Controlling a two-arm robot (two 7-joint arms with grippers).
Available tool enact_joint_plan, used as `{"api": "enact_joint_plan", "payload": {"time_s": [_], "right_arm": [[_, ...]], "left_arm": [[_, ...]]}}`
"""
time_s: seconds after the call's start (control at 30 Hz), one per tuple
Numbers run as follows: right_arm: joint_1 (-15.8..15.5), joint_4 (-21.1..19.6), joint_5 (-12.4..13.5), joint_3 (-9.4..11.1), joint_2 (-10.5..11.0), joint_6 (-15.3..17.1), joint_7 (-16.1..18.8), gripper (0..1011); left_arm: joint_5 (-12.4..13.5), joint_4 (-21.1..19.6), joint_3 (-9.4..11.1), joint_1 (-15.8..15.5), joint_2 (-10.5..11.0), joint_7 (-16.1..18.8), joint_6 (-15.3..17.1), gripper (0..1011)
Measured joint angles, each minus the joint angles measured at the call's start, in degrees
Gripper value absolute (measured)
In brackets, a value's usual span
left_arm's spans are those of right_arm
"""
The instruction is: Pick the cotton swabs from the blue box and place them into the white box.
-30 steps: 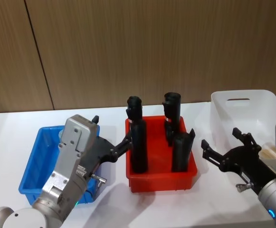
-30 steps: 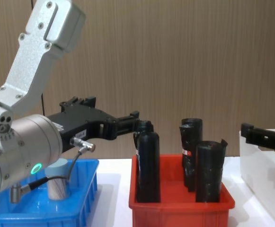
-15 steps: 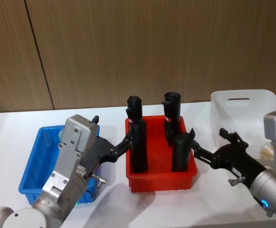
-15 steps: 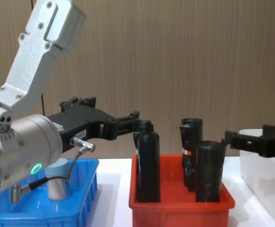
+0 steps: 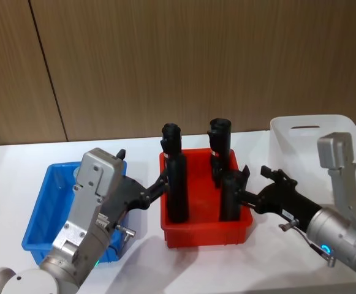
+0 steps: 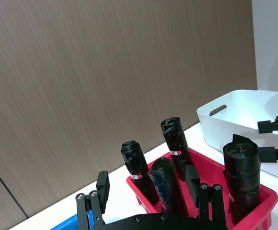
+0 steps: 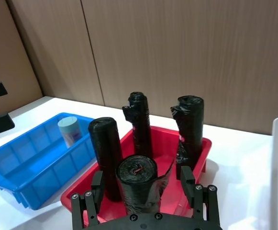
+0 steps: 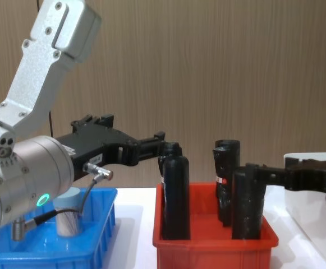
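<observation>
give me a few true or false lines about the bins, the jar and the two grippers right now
1. A cotton swab jar stands in the blue box. True.
2. The red bin holds black rolls. True.
3. The right gripper hangs over the white box. False: it reaches over the red bin, beside a black roll.
4. The left gripper holds a jar. False: it is open and holds nothing.
5. The red bin sits between the blue box and the white box. True.
6. The white box lies on its side. False: it stands upright, its opening up.

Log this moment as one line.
left hand: open, by red bin | right hand: open, at black roll | cotton swabs: in blue box
</observation>
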Motion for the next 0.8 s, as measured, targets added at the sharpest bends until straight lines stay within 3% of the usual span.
{"api": "enact_joint_plan", "payload": {"time_s": [0.47, 0.8], "right_arm": [[4.49, 6.7, -1.49, -0.81, -1.52, 0.27, 4.45, 1002], [6.48, 9.78, -2.38, -1.18, -2.21, -0.15, 5.43, 1002]], "left_arm": [[0.0, 0.0, 0.0, 0.0, 0.0, 0.0, 0.0, 1004], [0.0, 0.0, 0.0, 0.0, 0.0, 0.0, 0.0, 1004]]}}
